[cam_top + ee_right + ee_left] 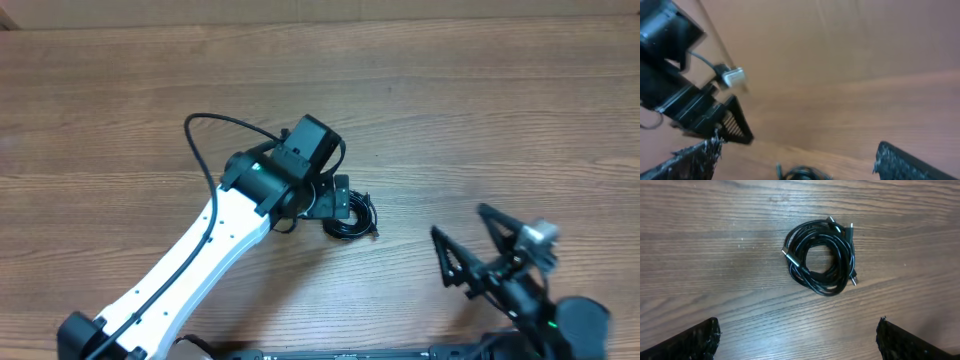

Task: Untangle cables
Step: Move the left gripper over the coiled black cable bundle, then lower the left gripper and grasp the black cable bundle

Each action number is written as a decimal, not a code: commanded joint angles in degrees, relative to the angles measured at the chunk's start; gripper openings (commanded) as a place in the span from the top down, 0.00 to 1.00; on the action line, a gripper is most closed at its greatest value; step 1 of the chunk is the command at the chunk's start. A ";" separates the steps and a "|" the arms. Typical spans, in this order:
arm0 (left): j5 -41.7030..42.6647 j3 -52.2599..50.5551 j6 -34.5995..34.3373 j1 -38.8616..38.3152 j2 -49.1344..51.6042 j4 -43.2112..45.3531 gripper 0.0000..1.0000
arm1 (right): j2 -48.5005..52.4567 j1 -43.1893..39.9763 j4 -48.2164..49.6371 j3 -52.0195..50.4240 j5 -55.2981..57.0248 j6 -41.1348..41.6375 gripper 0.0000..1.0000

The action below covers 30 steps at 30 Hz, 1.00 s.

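Left gripper (pixel 338 200) hangs right over the cables (pixel 354 220), jaws spread wide and empty. In its wrist view the two fingers (pixel 695 340) frame the bottom corners with bare table (pixel 700 240) between them, nothing pinched. The cables lie mid-table as one tight coil, flat on the wood, loops stacked on loops. A few plugs (pixel 786 253) poke out at the rim: one on the left edge, a couple at the top, one lower right. That explains the position, I'd say: looking straight down gives a clean read of which strand sits on top and where a free end can be picked.

Right gripper (pixel 460 222) sits off to the right, well apart from the coil, jaws also wide open and holding nothing. It's tilted toward the centre: its wrist view catches the left arm (pixel 680 95) at the left and only a blurred sliver of the coil at the bottom edge. Reads like a waiting post, near enough to come in as the second hand but out of the left arm's way.

Judgement call: the task has hardly begun, with the coil fully wound. A bundle like this probably won't come apart on one pull. One gripper likely has to pin or lift a loop while the other draws out a plug end. The risks are thin cords slipping through the pads, or the whole bundle dragging along as one lump.
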 commanded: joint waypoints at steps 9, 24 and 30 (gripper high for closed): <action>9.51 0.96 -11.04 -0.24 9.97 1.84 0.02 | 26.99 -1.86 -30.05 36.44 4.79 -11.06 0.00; 17.49 0.96 -17.94 -0.33 19.15 4.68 0.19 | 39.74 -1.86 -37.55 41.35 -13.25 -10.60 0.00; 16.22 0.96 -18.69 -0.37 19.39 4.70 0.30 | 39.82 -1.86 -37.97 41.35 -13.25 -10.60 0.00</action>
